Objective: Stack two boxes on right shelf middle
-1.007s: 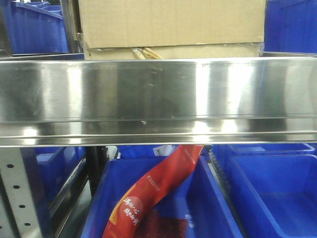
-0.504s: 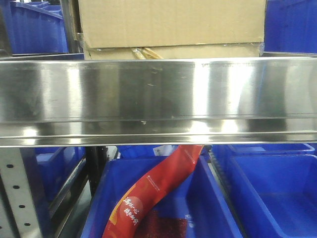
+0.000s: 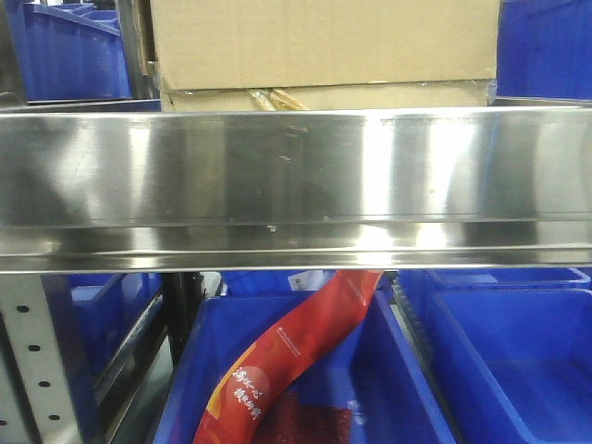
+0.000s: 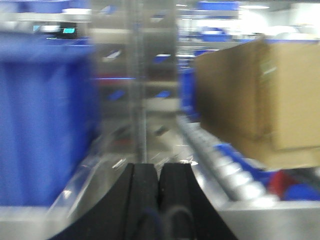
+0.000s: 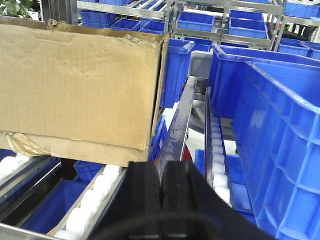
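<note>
Though blurred, red packet point(image 3: 296, 356) bears white characters.

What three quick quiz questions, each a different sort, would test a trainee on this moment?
1. True or false: the large box sits on top of the flat box.
2. Multiple choice: the red packet hangs into A) a blue bin, B) a steel tray, C) a cardboard carton.
3. Fill in: both the left hand and right hand are ____ and hold nothing.

Key: 1 true. 2 A. 3 shut. The boxes rest on the shelf, apart from both hands.
</note>
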